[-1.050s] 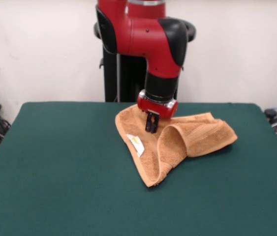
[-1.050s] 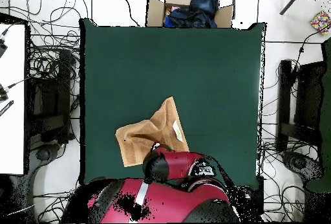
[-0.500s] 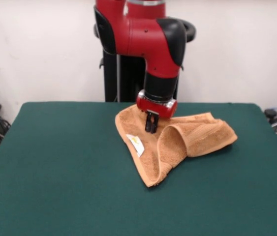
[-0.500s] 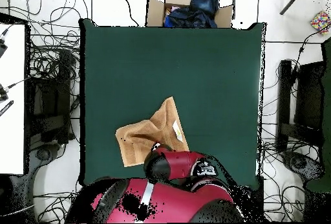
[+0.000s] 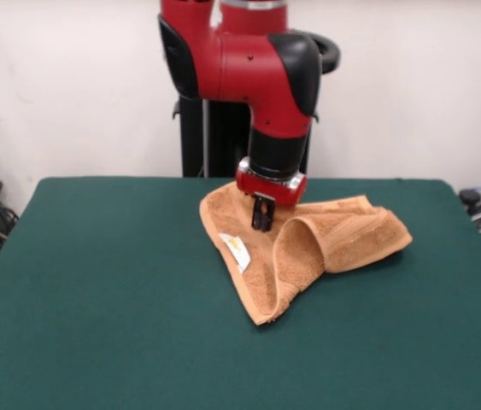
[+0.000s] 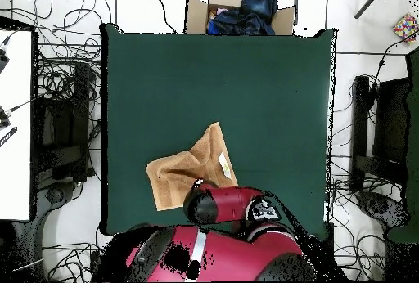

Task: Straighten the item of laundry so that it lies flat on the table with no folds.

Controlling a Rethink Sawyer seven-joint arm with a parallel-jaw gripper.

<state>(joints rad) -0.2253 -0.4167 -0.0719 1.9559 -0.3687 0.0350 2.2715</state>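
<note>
Orange-tan towel (image 5: 308,243) lies folded directly beneath the gripper (image 5: 262,224), whose tips look pinched together, perhaps on cloth.

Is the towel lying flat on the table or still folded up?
Folded. The towel is bunched into a rough triangle, one side curling into an open tube, on the table.

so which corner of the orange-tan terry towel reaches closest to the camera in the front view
The pointed corner below the small white tag; the rounded corner lies farther back on the dark green table.
</note>
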